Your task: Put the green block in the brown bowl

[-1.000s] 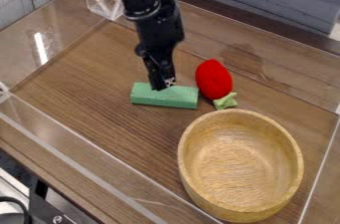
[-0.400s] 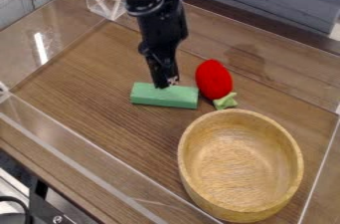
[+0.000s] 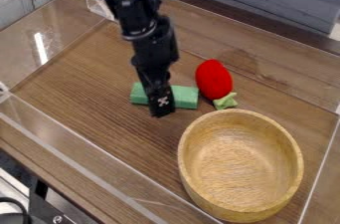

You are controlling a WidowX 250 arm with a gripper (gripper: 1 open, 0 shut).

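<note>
Now pincer (image 3: 161,104) down over green block (image 3: 184,96); jaws spread

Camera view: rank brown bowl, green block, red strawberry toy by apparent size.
1. brown bowl, clearly largest.
2-3. green block and red strawberry toy: not ranked. The gripper covers part of the block, so its full extent is unclear.

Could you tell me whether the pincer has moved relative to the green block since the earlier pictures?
Yes. The pincer has come down and toward the camera: earlier its tip stood at the green block's top edge; now it overlaps the block's front edge.
</note>
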